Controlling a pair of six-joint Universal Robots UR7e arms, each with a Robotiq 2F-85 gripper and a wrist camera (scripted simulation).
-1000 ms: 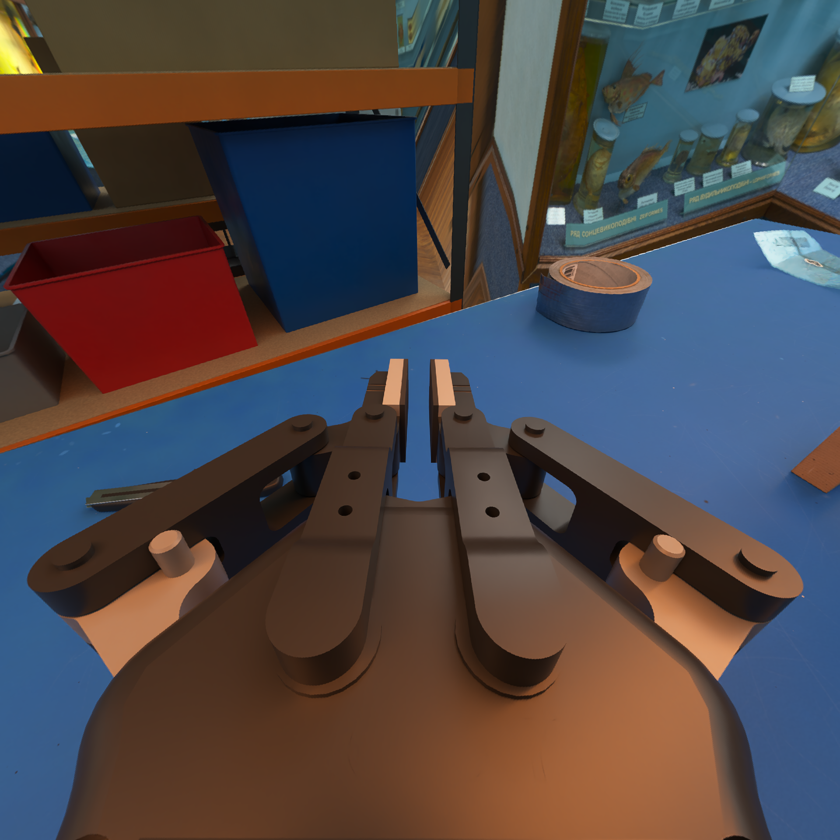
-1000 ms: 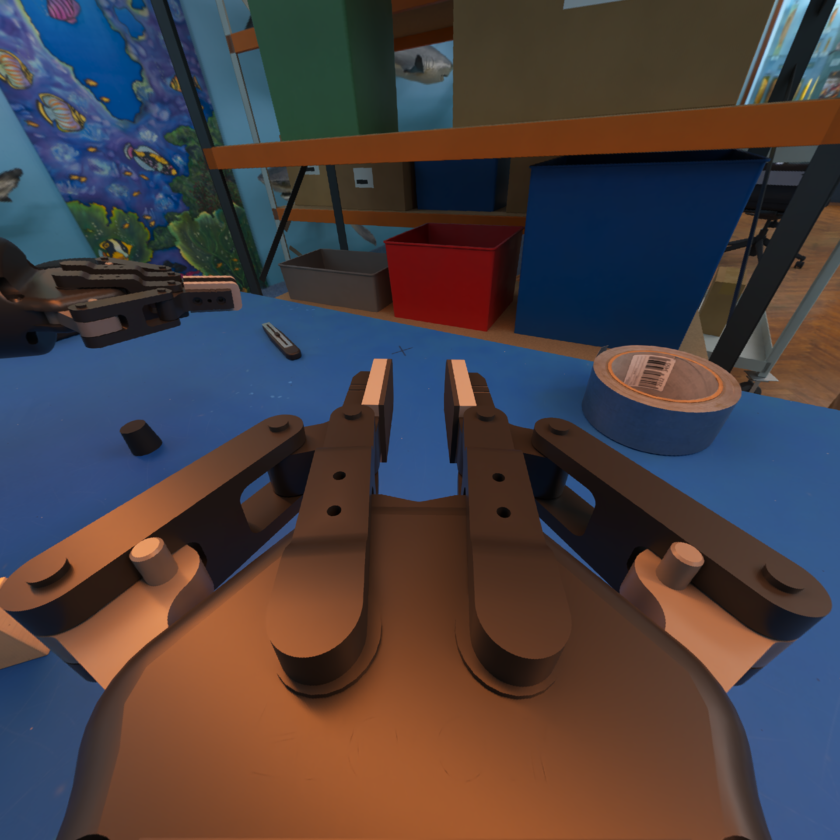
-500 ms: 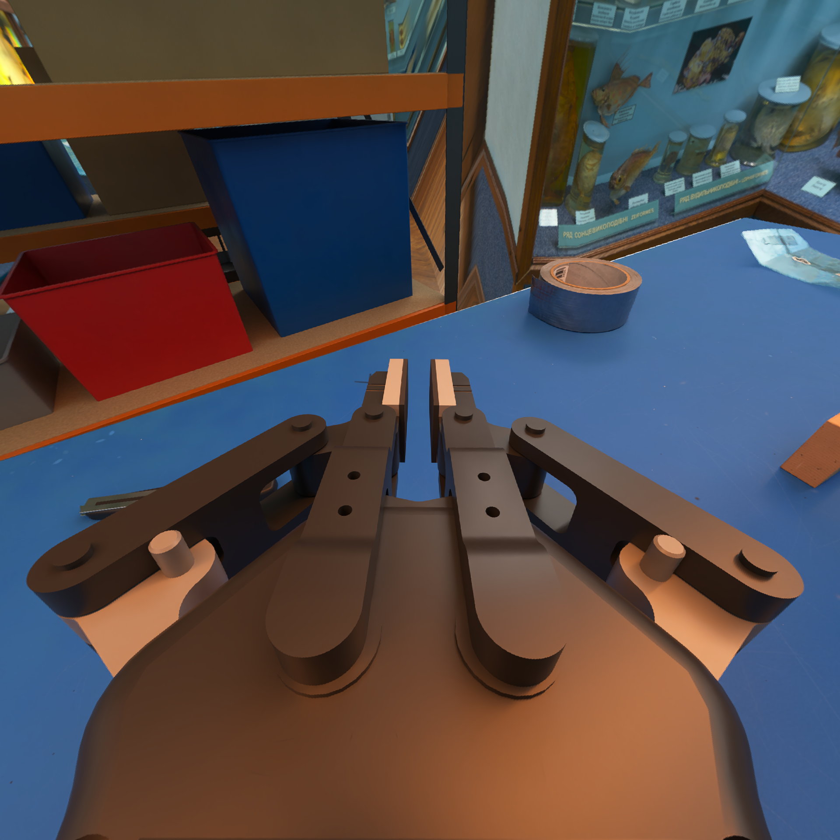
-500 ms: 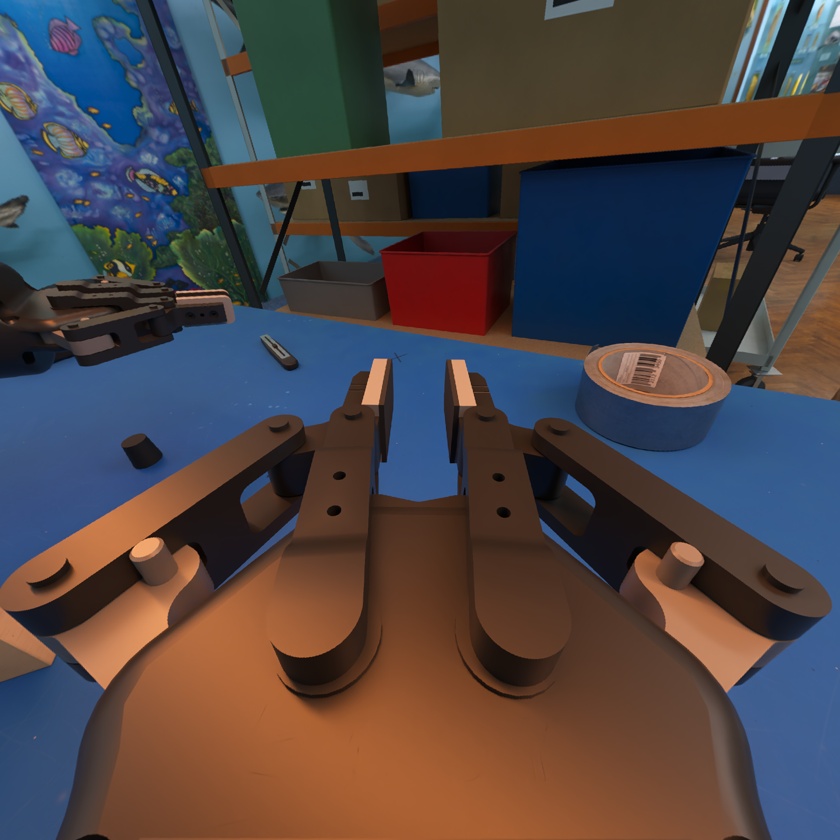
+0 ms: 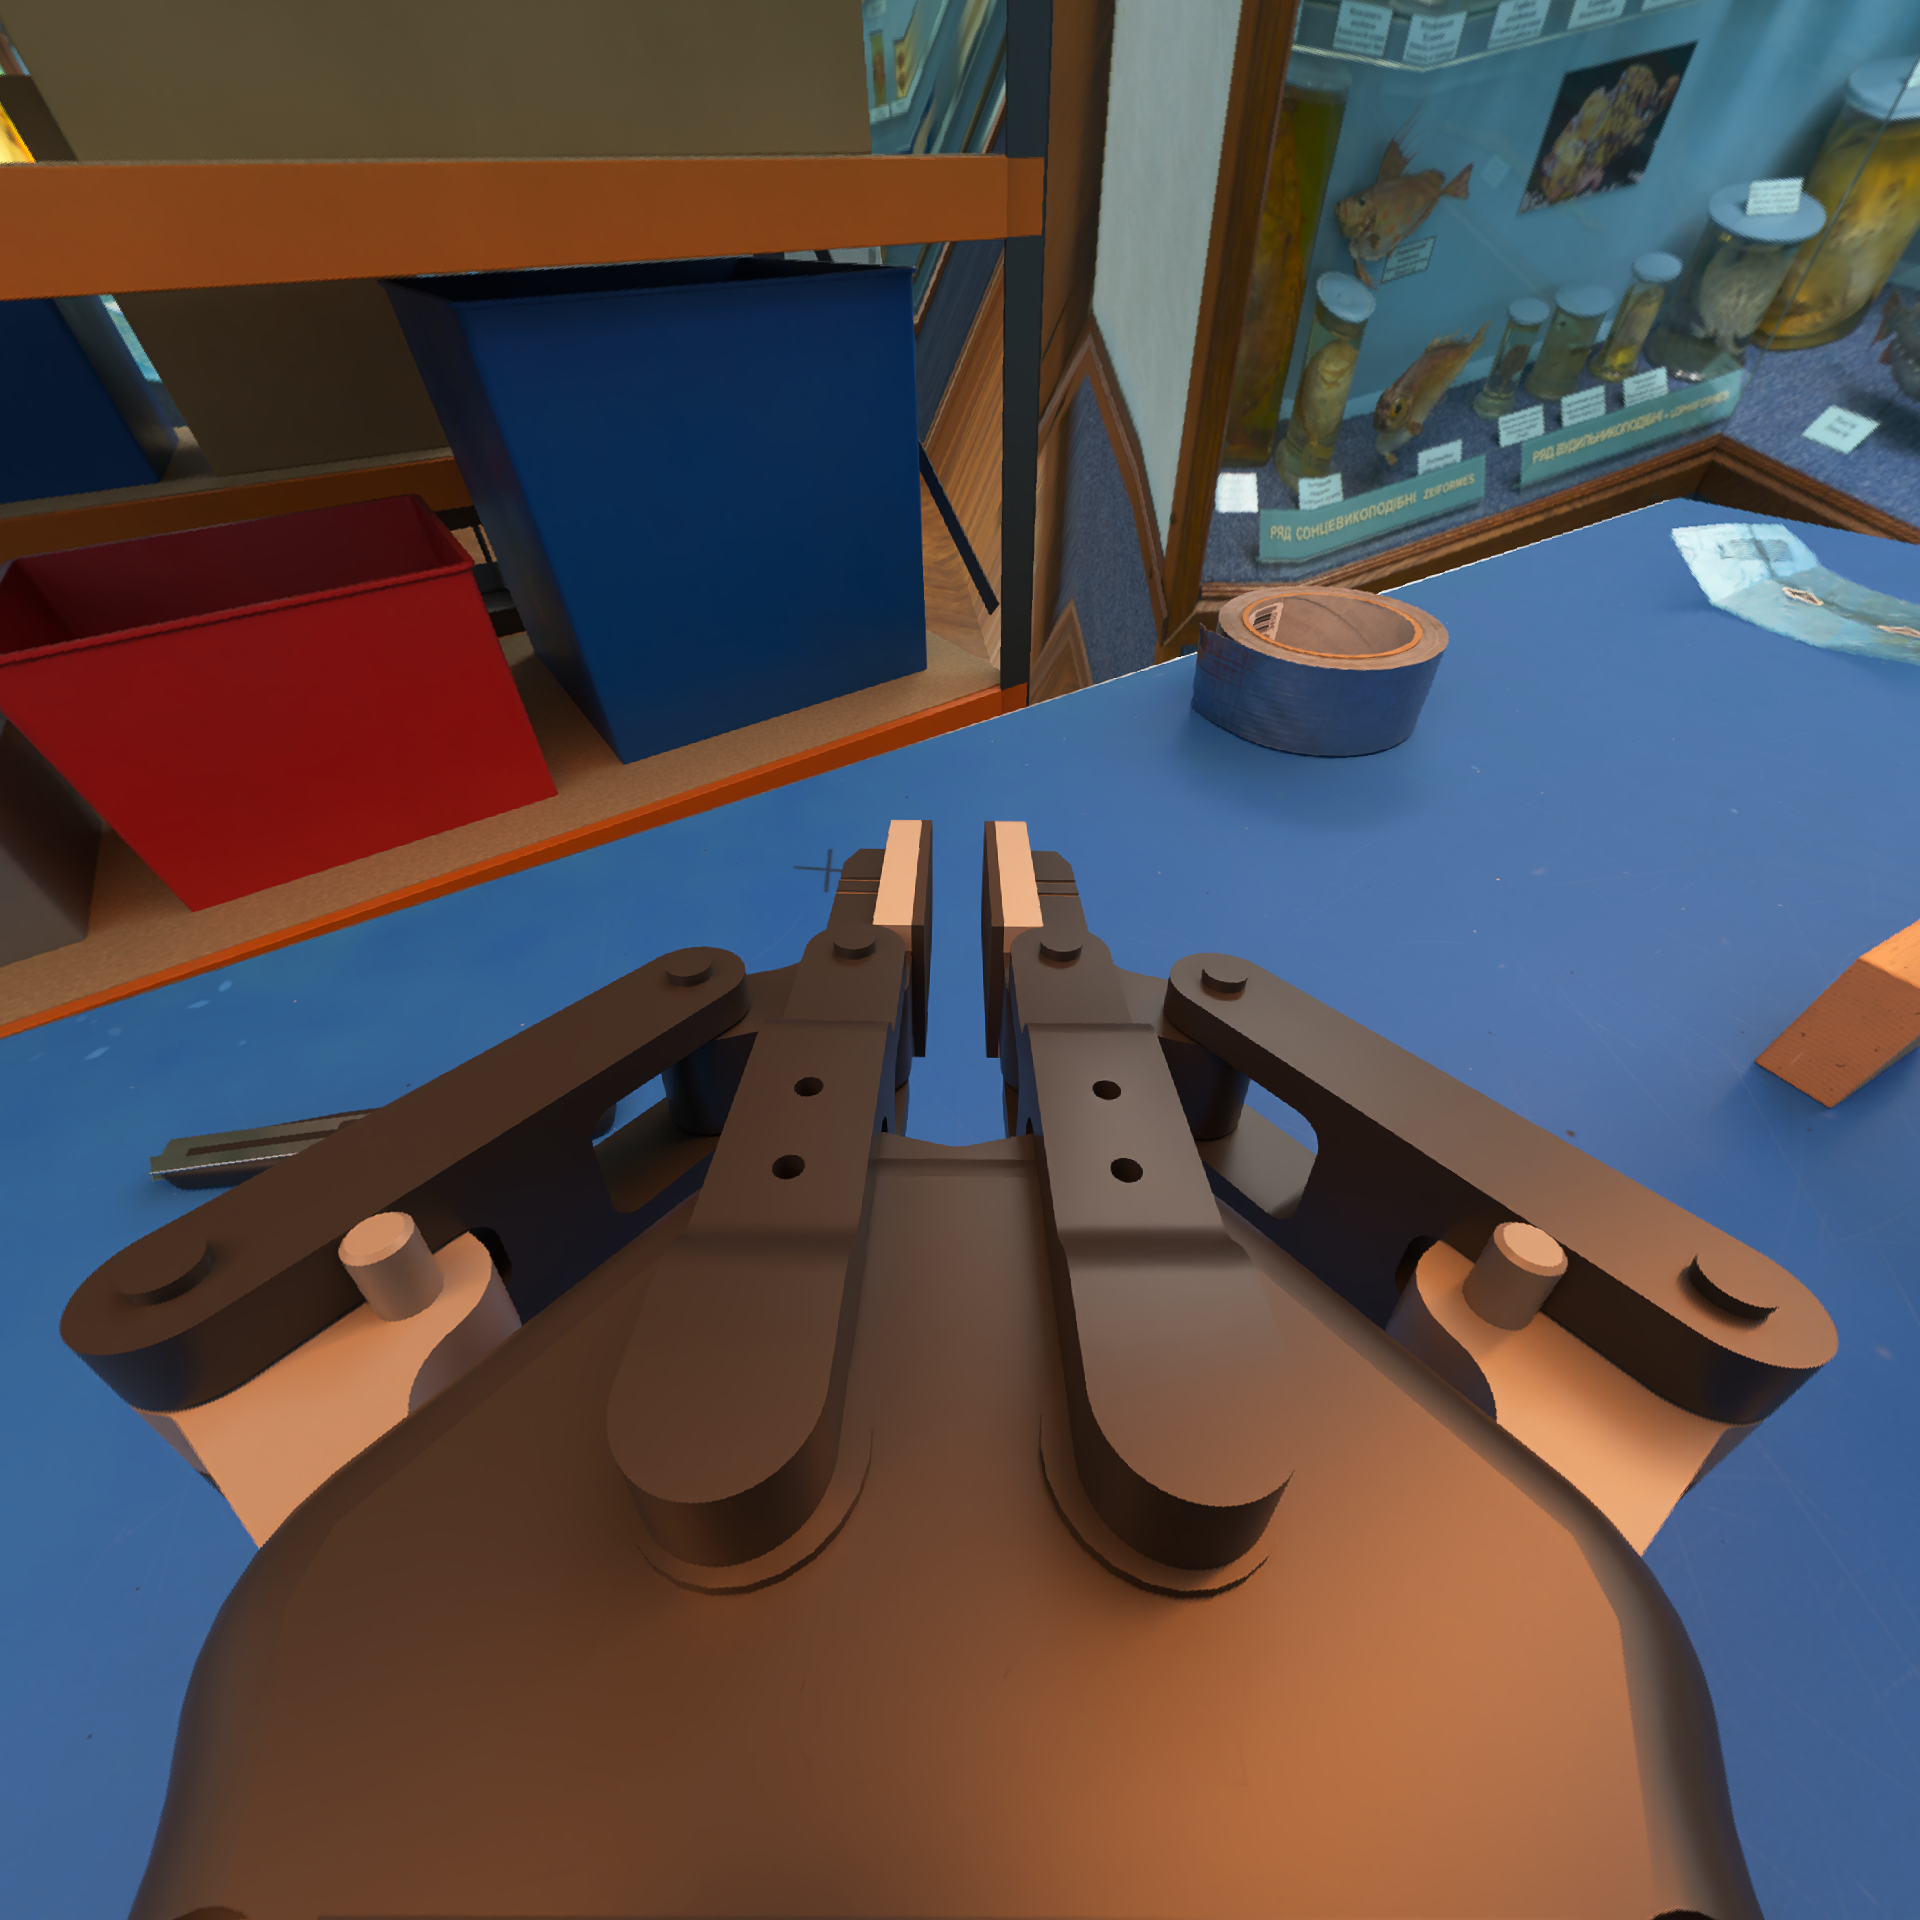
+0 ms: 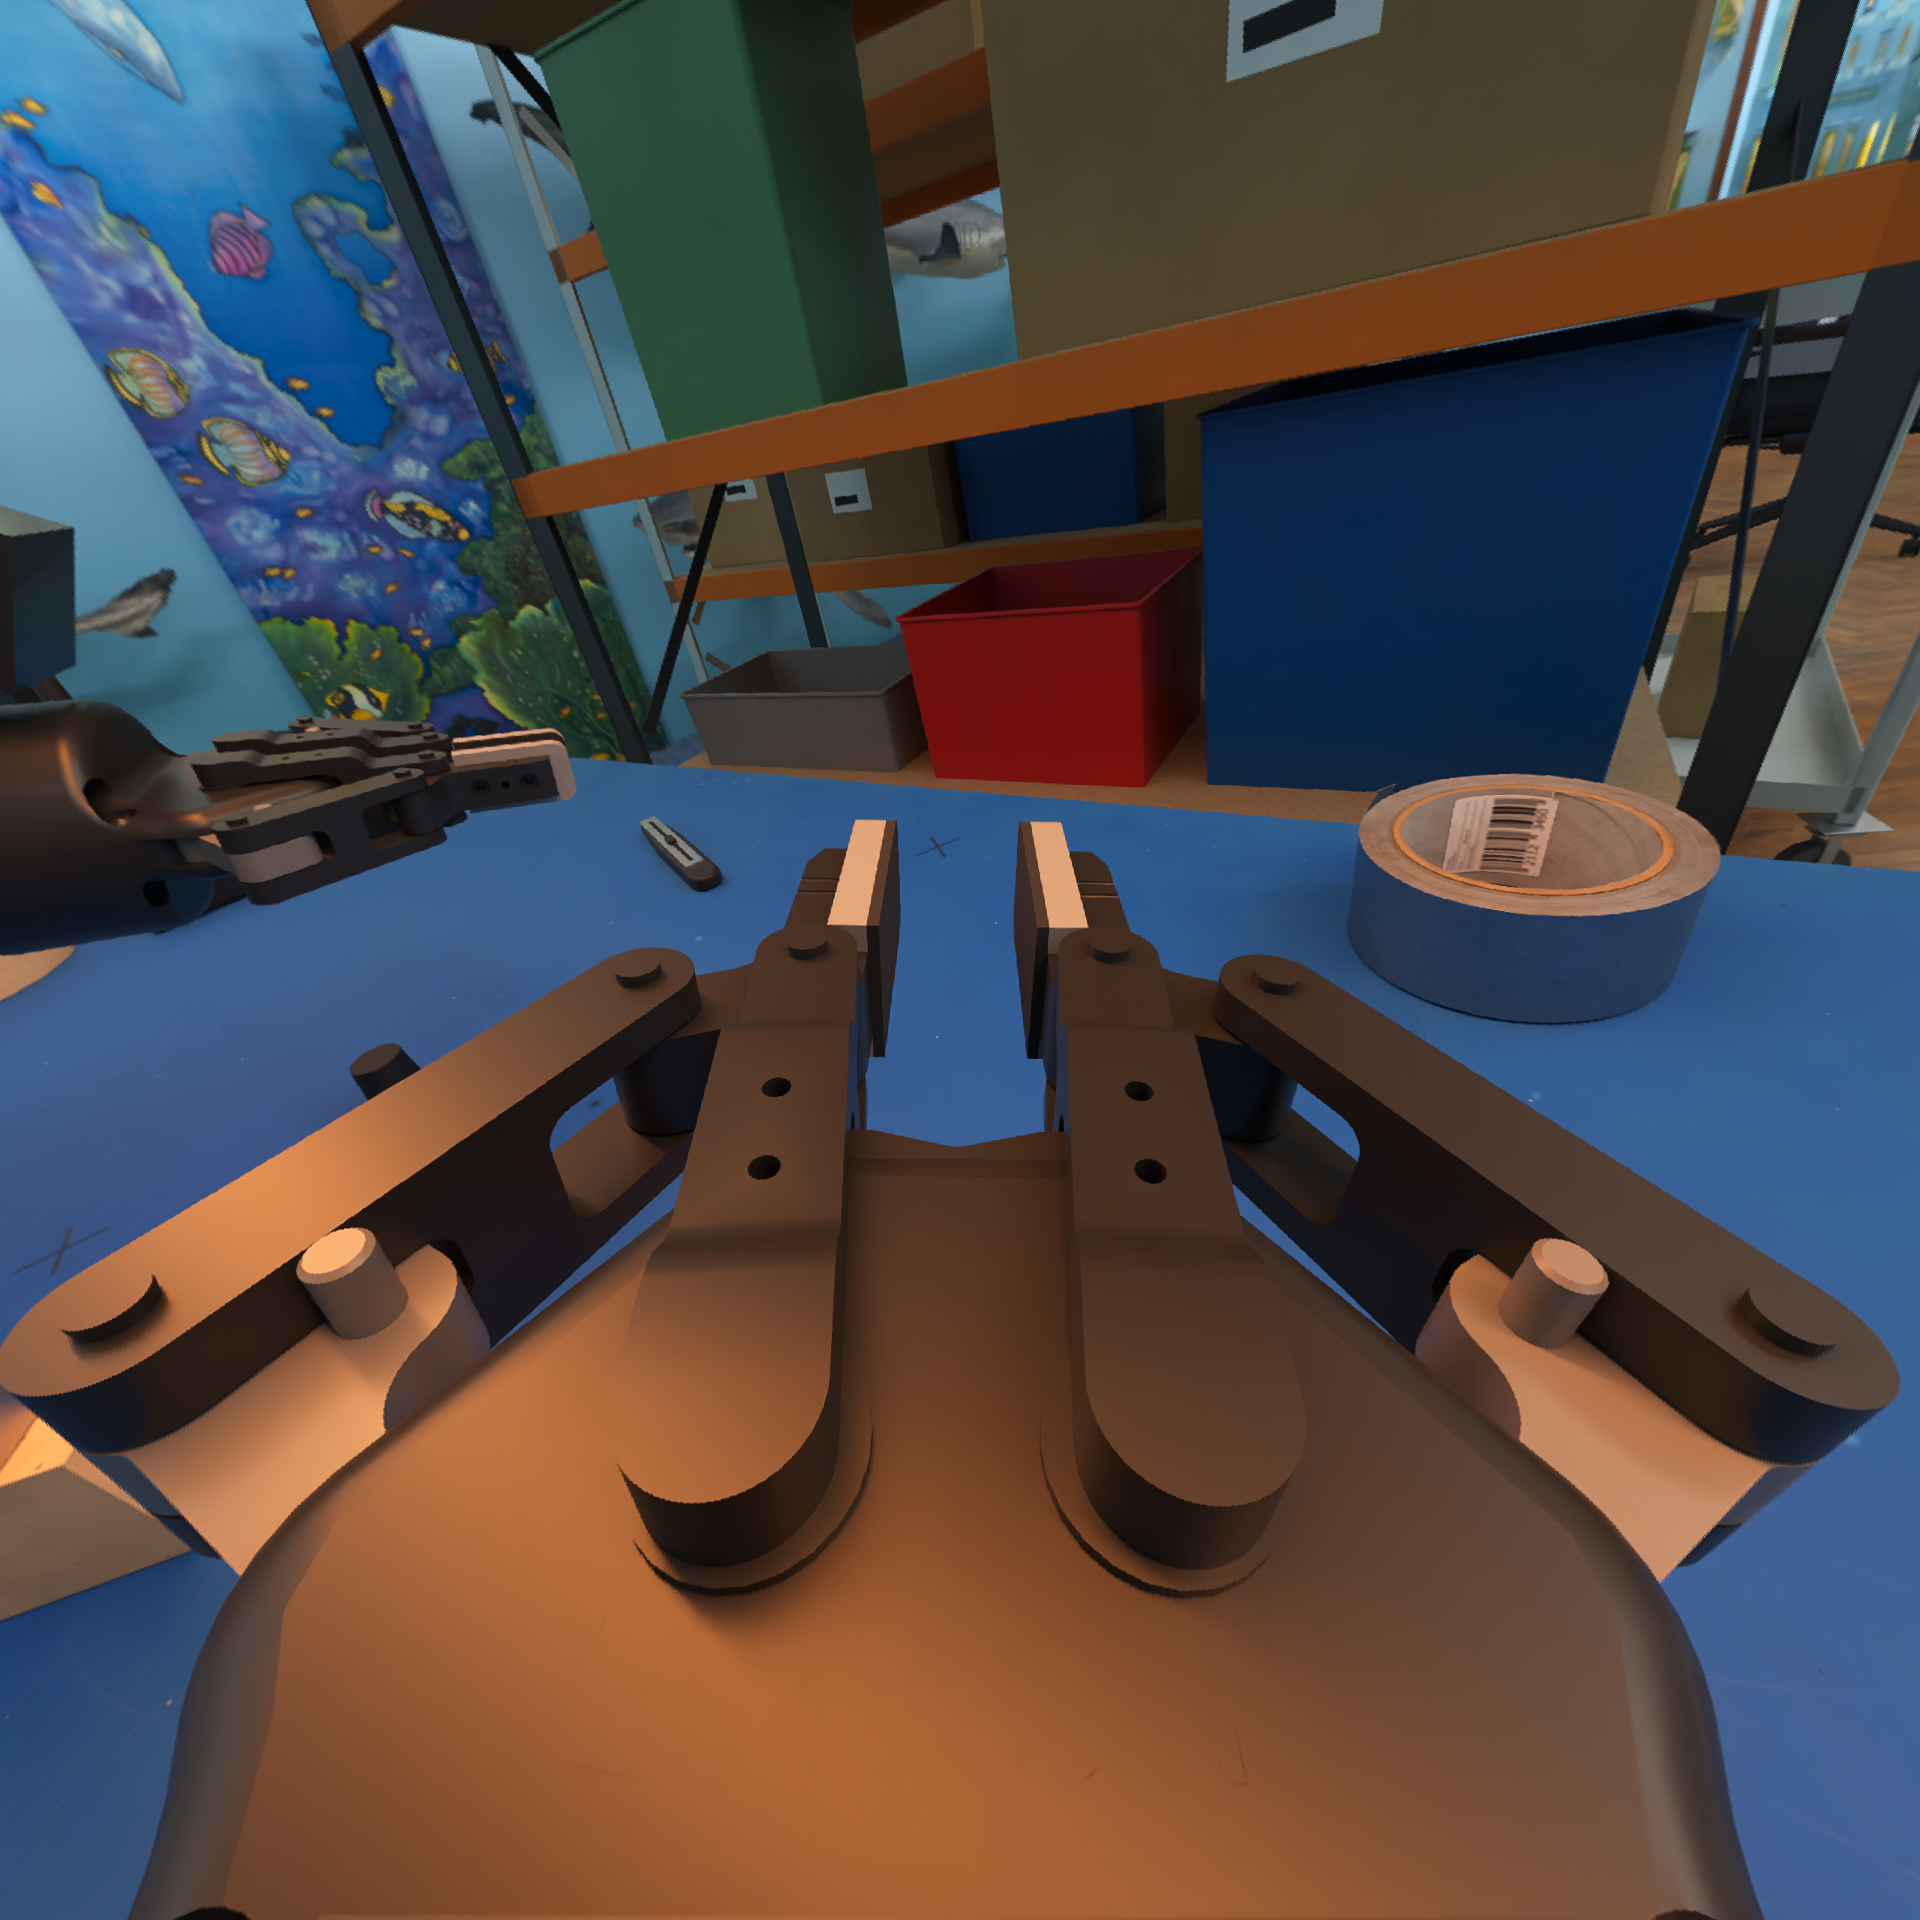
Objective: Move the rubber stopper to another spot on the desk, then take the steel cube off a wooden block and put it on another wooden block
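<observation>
shelving with orange beams stands behind the blue desk [image 6: 1558, 1195], and the blue tape roll [image 6: 1527, 899] near the desk's back edge serves as landmark here. beyond the roll, on the low shelf, sit a tall blue bin [image 6: 1455, 582], a red bin [image 6: 1049, 675] and a grey tray [image 6: 805, 707]; the red bin and grey tray look empty, and the blue bin's inside is hidden. well left of the roll, the left gripper [image 6: 551, 767] hangs level above the desk, its jaws at a narrow gap with nothing between them. the right gripper [image 6: 956, 883], just left of the roll, is parted a little wider, also empty, likely both idle above the surface between moves. a wooden block [image 5: 1849, 1029] lies nearer than the roll. a small folding knife [image 6: 681, 854] lies left of the roll. the rubber stopper [image 6: 382, 1065] stands on the desk far left of the roll, half hidden by the right gripper's linkage. the steel cube is not visible.
</observation>
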